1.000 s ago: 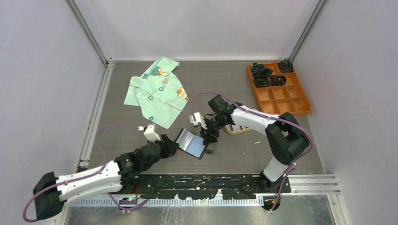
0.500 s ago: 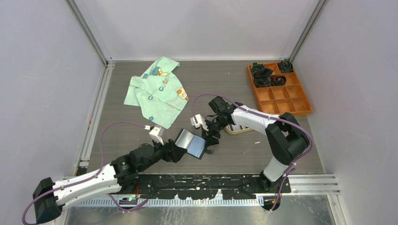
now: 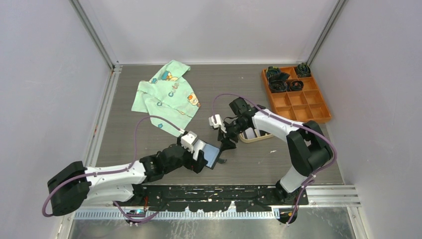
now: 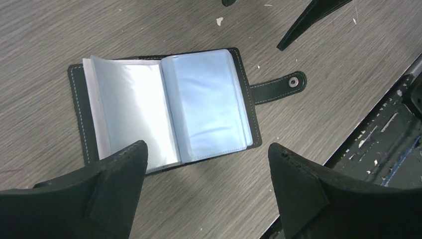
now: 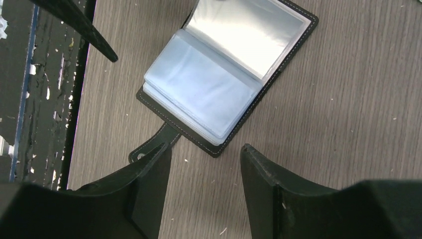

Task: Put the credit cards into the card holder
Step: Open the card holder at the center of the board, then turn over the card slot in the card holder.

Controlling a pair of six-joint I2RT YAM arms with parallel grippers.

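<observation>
The card holder (image 4: pixel 164 107) lies open and flat on the table, its clear sleeves facing up and its snap tab (image 4: pixel 281 85) stretched out to one side. My left gripper (image 4: pixel 206 149) hovers just short of its near edge, open wide with only bare table between the fingers. In the top view the left gripper (image 3: pixel 200 160) covers the left half of the card holder (image 3: pixel 213 155). My right gripper (image 5: pixel 205 149) is open and empty beside the tab (image 5: pixel 149 148), just off the holder's (image 5: pixel 226 74) corner. The credit cards (image 3: pixel 254 133) show only as a small light-and-dark patch in the beige tray.
The beige oval tray (image 3: pixel 247 140) sits right of the holder, partly under the right arm. A green printed cloth (image 3: pixel 166 99) lies at the back left. An orange compartment box (image 3: pixel 298 99) with black items stands at the back right. The black base rail (image 4: pixel 393 124) borders the table nearby.
My left gripper has opened wide and moved right, over the card holder's left half. The right gripper has risen slightly. The holder now lies flat.
</observation>
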